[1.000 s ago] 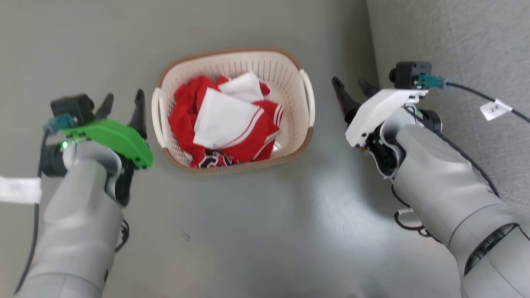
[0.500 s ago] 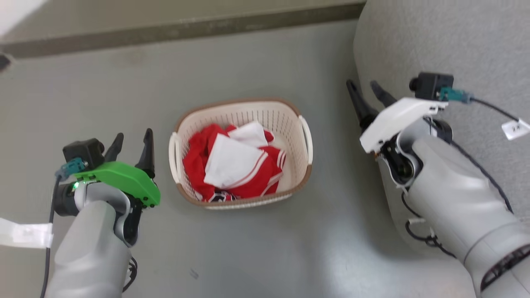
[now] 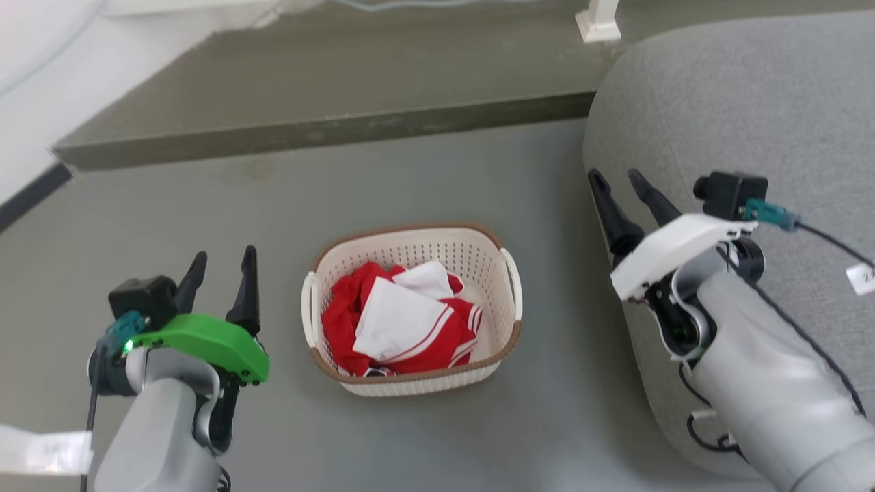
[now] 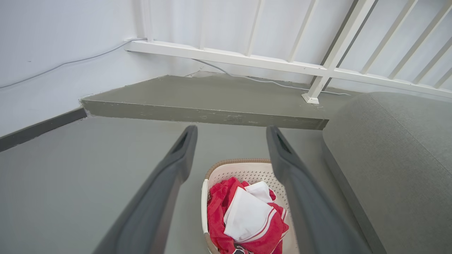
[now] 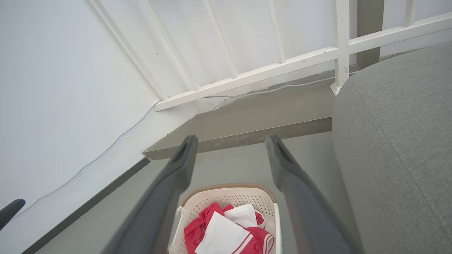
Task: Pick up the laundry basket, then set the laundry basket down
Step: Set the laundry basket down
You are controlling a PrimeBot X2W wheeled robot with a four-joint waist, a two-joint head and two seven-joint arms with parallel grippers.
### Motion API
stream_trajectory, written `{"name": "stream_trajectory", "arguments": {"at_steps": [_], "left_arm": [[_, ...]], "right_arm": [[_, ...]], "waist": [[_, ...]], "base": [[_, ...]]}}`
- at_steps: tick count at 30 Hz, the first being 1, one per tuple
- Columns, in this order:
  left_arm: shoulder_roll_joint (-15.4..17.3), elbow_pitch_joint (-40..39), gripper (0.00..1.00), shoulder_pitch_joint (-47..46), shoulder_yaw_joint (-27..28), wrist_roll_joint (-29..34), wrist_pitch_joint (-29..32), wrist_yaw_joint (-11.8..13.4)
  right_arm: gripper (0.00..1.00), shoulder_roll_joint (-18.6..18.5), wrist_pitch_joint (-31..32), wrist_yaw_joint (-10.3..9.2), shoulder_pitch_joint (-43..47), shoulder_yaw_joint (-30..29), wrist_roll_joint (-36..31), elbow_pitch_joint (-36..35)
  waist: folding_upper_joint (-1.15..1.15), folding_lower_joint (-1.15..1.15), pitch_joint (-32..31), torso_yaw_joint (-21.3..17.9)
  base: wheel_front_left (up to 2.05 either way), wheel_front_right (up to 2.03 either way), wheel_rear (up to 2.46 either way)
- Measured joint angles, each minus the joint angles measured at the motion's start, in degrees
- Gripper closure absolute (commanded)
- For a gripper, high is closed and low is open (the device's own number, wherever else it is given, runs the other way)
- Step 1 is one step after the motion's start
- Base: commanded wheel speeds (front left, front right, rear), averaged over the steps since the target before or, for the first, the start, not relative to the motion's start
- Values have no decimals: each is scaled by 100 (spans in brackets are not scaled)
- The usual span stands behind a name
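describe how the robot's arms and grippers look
Pale grey forearms. Left gripper: two long dark tapered fingers, green cover. Right gripper: same fingers, white cover. Each has a black camera, teal plug, dark cable, white tag.

I see a grey sofa on the right, standing on the grey floor. Ahead a raised step carries a white railing, and a thin cable runs along the white wall.

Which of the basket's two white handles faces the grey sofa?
The handle on the right side of the laundry basket, toward the right gripper, faces the sofa; the other handle faces the left gripper.
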Motion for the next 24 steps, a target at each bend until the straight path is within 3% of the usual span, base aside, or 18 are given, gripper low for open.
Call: {"name": "stream_trajectory", "arguments": {"at_steps": [15, 24], "left_arm": [[-81, -1039, 0, 912, 332, 223, 0, 87], [-121, -1386, 0, 1300, 396, 430, 0, 87]], "right_arm": [[0, 29, 0, -439, 1345, -745, -925, -1283], [0, 47, 0, -503, 1908, -1016, -1299, -1748]], "waist": [[0, 0, -340, 33], [0, 0, -396, 22]], "base": [[0, 0, 0], [0, 0, 0]]}}
